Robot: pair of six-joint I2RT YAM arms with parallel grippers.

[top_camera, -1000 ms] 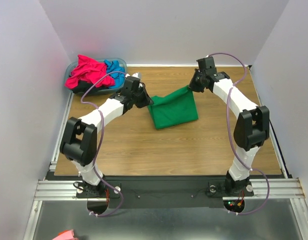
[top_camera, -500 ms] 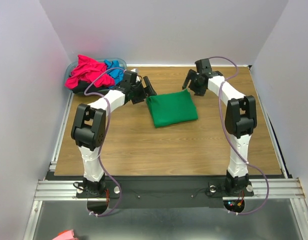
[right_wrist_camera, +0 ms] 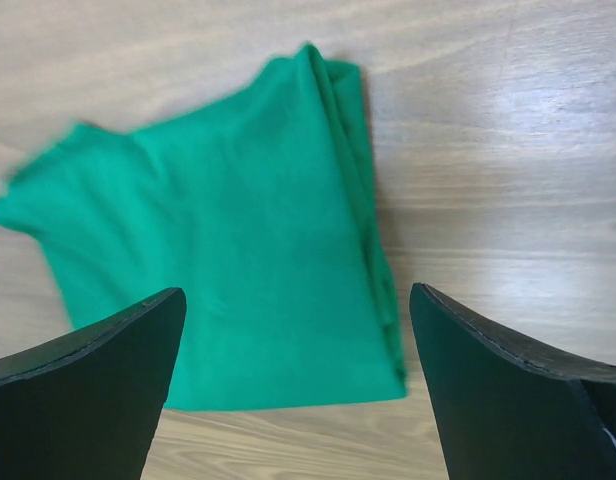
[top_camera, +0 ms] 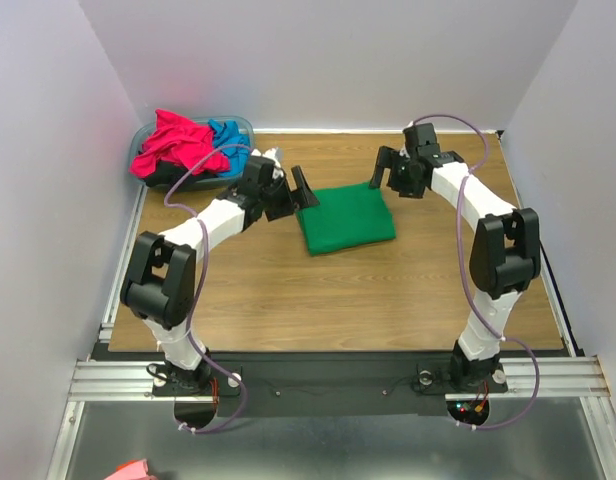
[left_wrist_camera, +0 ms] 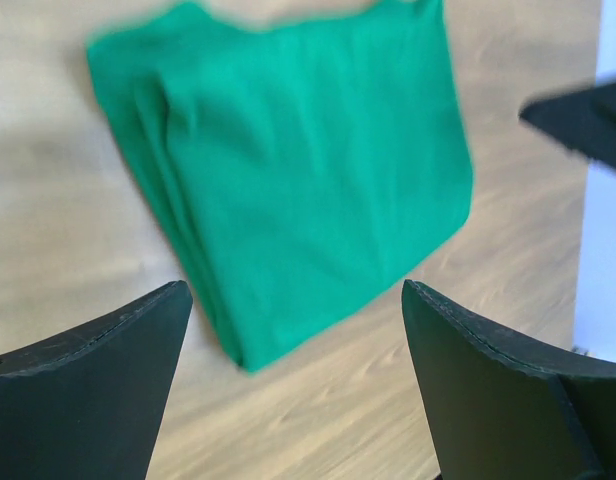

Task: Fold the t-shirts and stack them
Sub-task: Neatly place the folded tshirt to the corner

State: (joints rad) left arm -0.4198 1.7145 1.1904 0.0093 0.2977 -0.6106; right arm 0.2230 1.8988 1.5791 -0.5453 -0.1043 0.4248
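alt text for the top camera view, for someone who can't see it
A folded green t-shirt lies flat on a wooden table. The left arm and right arm flank its far corners, jaws open and holding nothing. A blue basin at the far left corner holds a pink shirt and a blue shirt.

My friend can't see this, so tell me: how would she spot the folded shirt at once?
Start at the wooden table; a little past its middle lies the green t-shirt. It is the only one folded flat into a neat rectangle, while the pink t-shirt and blue t-shirt sit crumpled in the plastic basin at the far left corner.
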